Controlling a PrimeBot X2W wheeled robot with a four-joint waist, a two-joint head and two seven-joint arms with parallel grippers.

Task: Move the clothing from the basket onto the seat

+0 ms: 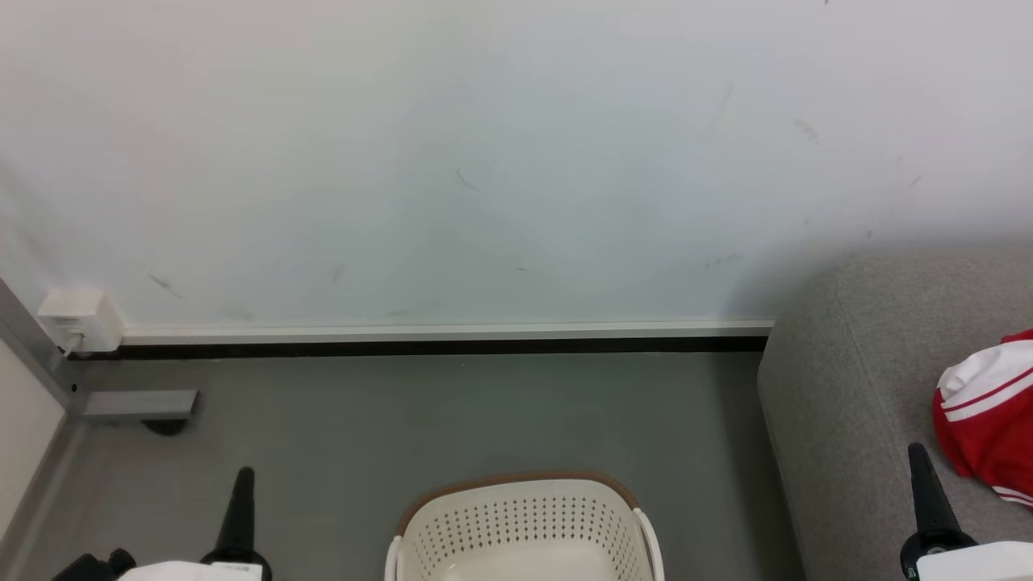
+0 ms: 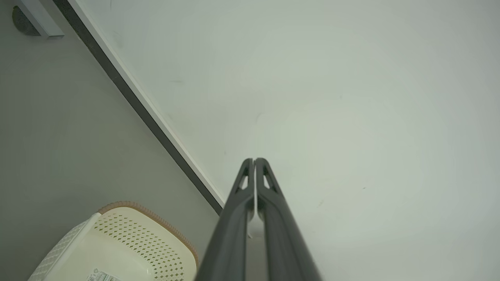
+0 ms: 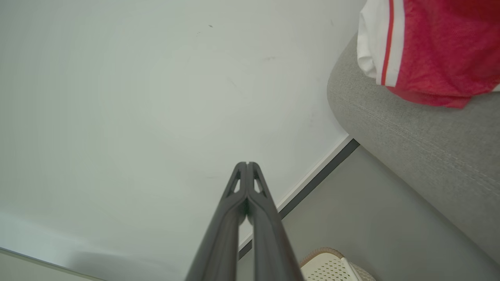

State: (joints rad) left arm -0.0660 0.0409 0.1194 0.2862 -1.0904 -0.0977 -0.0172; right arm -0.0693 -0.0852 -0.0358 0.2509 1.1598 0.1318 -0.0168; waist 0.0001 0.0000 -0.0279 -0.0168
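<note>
**Basket between the two grippers; clothing right of the right fingers**

- Left gripper (image 1: 242, 484): its fingers are pressing together tip to tip, carrying nothing, and pointing at the wall (image 1: 484, 161).
- Right gripper (image 1: 920, 460): its fingers are likewise lying flat against each other and holding nothing.
- Basket (image 1: 516, 482): it is sitting on the floor between the two grippers, behind both sets of fingertips and slightly nearer the left one. No garment is showing in the part of its inside that is in view. The near part is cut off, so whether any clothing is left there cannot be told.
- Clothing (image 1: 989, 411): a red-and-white bundle is lying on the seat (image 1: 847, 387), just right of the right fingers and a little ahead of their tips. It is crumpled, with no clear long axis.
- Judgement: the right arm is standing much nearer the seat. Any garment left would be lying back and inward from both sets of tips.
</note>
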